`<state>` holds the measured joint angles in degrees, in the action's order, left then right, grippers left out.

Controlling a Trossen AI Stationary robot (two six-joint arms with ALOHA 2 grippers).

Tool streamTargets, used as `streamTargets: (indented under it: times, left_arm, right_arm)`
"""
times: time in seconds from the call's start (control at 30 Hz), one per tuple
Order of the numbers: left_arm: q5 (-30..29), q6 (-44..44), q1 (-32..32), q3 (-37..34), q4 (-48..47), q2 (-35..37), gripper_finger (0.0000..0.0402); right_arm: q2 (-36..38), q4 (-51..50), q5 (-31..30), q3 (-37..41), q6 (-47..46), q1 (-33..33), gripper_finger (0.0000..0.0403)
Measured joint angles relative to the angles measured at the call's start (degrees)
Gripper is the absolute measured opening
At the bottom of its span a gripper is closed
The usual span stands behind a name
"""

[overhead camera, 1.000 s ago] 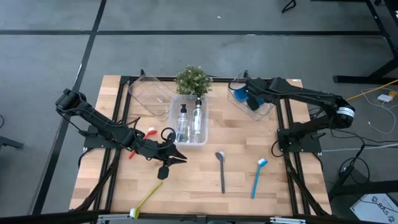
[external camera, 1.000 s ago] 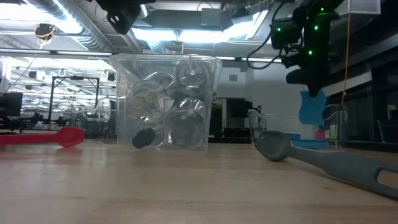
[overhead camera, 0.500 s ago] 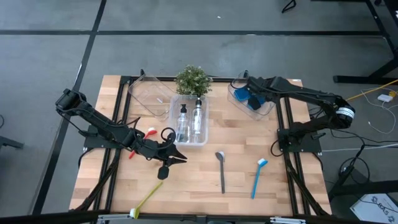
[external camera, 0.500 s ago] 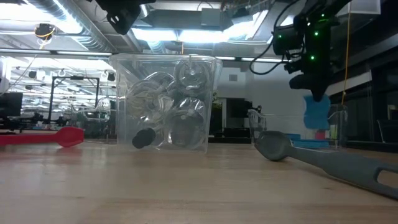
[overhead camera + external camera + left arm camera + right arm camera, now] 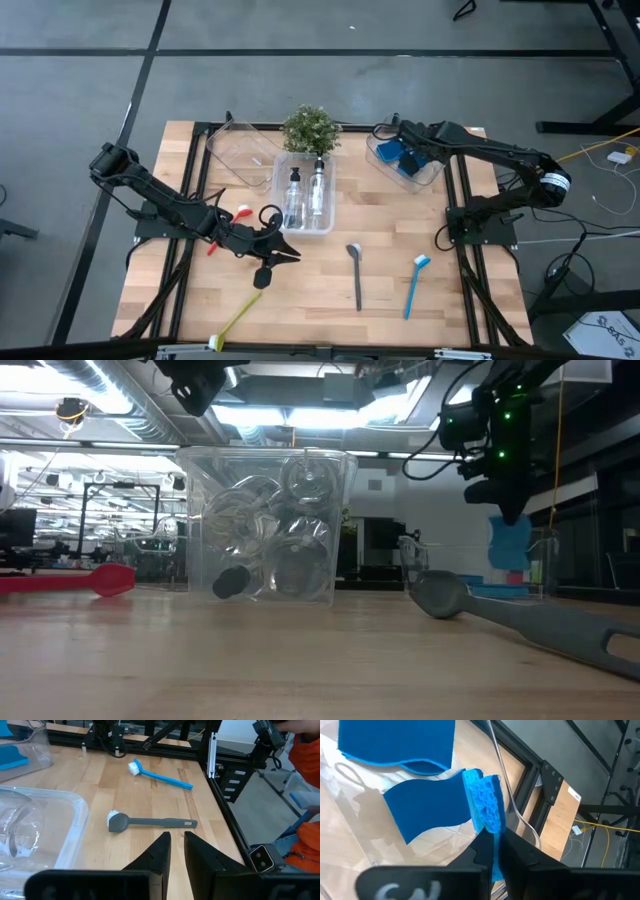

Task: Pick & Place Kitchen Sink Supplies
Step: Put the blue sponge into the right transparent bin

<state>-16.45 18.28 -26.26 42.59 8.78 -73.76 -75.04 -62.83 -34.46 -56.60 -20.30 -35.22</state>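
Over the last second we have brought the right gripper [image 5: 404,158] down from above into the clear bin [image 5: 432,176] at about one o'clock on the table, and the blue sponge [image 5: 482,807] it carries has sunk with it: in the low view the sponge [image 5: 510,544] now hangs lower than a second ago, its lower edge behind the bin wall. In the right wrist view our fingers are still pinched on the sponge's lower edge, the sponge standing upright on edge between them, just above two other blue sponges [image 5: 400,742] that already lie on the bin floor. The grip looks to us as if it is beginning to ease, but the sponge has not dropped, so we count it as held. For the task this means one more sponge is all but delivered; we judge that only the release and the lift out remain for this piece. Nothing has changed on the other side: the left gripper [image 5: 284,252] waits near seven o'clock, its fingers slightly open and empty in its wrist view. Still lying loose on the wood are the grey brush [image 5: 356,271] and blue brush [image 5: 414,283] around five o'clock, the yellow-green brush [image 5: 237,319] near seven, and the red brush [image 5: 68,579] by the left arm.
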Motion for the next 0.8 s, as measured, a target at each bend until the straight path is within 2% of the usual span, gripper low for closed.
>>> streamTargets:
  times: [0.8]
  left_arm:
    - [0.0,0.7,0.0,0.0,0.2,-2.7,0.0047]
  right_arm:
    - [-5.9,2.5,-1.5,0.0,-0.1,0.0,0.0038]
